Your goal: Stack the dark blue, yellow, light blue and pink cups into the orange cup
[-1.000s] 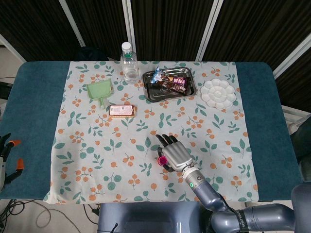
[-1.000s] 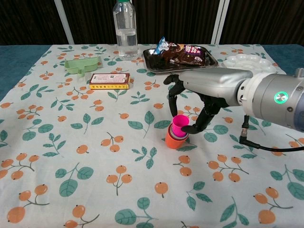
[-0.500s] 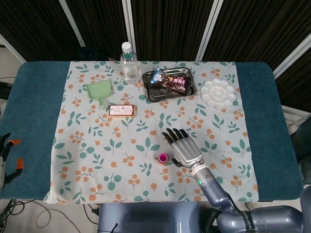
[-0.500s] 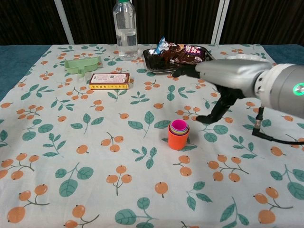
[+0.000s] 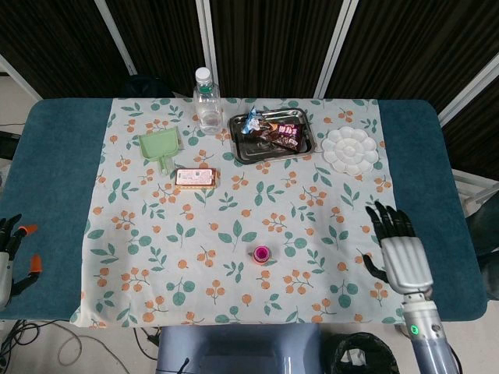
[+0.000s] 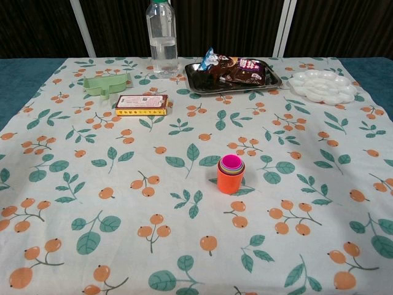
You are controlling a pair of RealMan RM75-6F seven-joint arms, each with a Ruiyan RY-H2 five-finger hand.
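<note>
The orange cup point(image 6: 229, 182) stands upright on the floral cloth, right of centre, and the other cups are nested inside it. The pink cup point(image 6: 232, 163) sits innermost on top, and thin coloured rims show around it. In the head view the stack point(image 5: 261, 253) looks small, with pink on top. My right hand point(image 5: 403, 252) hovers far to the right of the stack, over the blue table edge, fingers spread and holding nothing. It does not appear in the chest view. Only a sliver of my left hand point(image 5: 6, 248) shows at the far left edge.
At the back stand a water bottle point(image 6: 162, 38), a metal tray point(image 6: 198, 86) of snack packets and a white palette dish point(image 6: 322, 85). A green scoop point(image 6: 107, 83) and an orange box point(image 6: 142, 104) lie at the back left.
My right hand let go of the pink cup, which settled into the stack. The hand then drew away to the right, out of the chest view.
</note>
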